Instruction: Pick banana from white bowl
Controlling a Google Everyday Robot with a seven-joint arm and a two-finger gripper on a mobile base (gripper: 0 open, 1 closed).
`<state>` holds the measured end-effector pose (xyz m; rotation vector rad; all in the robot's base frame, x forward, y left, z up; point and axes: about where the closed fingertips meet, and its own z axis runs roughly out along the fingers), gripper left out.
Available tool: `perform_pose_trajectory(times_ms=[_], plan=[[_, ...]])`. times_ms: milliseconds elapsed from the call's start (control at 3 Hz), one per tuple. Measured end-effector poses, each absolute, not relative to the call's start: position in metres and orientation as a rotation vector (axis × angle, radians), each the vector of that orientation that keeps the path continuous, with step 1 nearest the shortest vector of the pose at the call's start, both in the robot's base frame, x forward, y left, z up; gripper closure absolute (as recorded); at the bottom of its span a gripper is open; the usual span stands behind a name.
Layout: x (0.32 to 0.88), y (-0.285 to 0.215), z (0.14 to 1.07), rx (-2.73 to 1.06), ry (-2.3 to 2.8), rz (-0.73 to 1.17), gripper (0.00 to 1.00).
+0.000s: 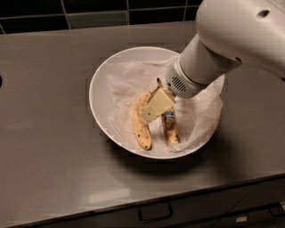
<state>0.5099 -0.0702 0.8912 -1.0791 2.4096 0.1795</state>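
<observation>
The white bowl (100,75) stands on the dark counter, lined with crumpled white paper (196,111). Two bananas lie side by side in it. The browner banana (171,130), with dark patches and a small blue sticker, lies on the right. A yellower, speckled, curved banana (141,122) lies on the left. My gripper (154,108) reaches down from the upper right into the bowl. Its pale tip sits over the upper ends of both bananas, just left of the blue sticker. The white arm hides the bowl's far right side.
The grey counter (49,133) runs around the bowl. A dark tiled wall (89,9) stands behind it. The counter's front edge, with a drawer handle (155,213) below it, runs along the bottom. My white arm (236,31) fills the upper right.
</observation>
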Motion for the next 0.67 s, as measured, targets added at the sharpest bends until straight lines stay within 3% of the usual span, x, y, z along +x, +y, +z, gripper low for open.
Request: perform_pose_trajectory(times_ms=[667], plan=[[0.5112, -0.0676, 0.8926, -1.055, 2.526, 0.070, 0.23]])
